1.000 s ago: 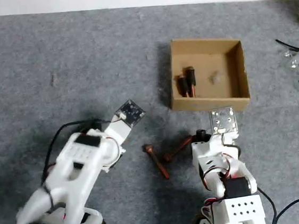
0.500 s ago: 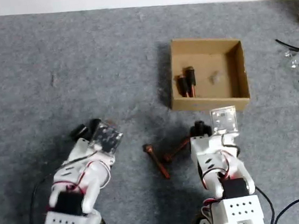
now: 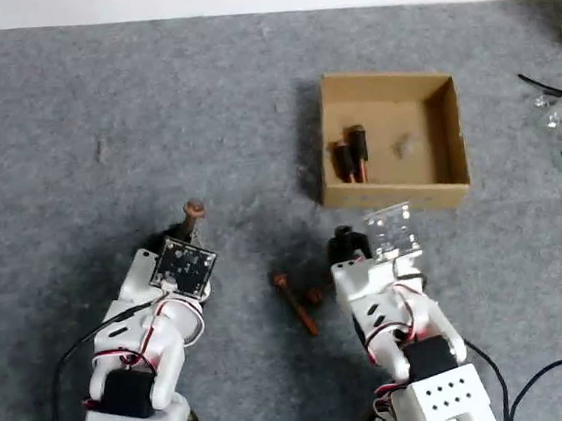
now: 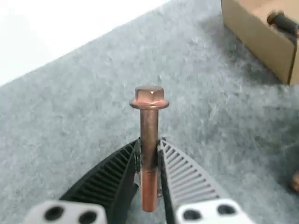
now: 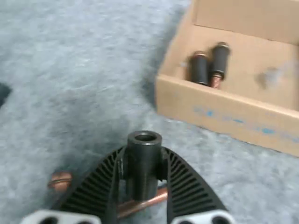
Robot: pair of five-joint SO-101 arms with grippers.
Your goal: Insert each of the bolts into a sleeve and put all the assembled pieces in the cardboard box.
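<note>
- While the grey table (image 3: 70,112) is viewed from above, the two arms are pictured side by side at its near edge.
- The left gripper (image 4: 149,144) is closed on a copper bolt (image 4: 149,116). The bolt is clamped by its shank, and its flanged hex head is pointed away from the wrist.
- The right gripper (image 5: 142,156) is closed around a black sleeve (image 5: 142,163), which is held with its open bore turned away from the wrist. The sleeve is positioned near the front wall of the box, not touching it.
- A loose bolt (image 3: 296,304) is seen lying on the table between the arms. A second bolt (image 3: 316,293) just beside it is partly hidden beneath the right arm.
- The cardboard box (image 3: 395,195) is set beyond the right arm, open side up. Two assembled pieces (image 3: 357,150) are laid side by side inside it, close to the wall on the left arm's side.
</note>
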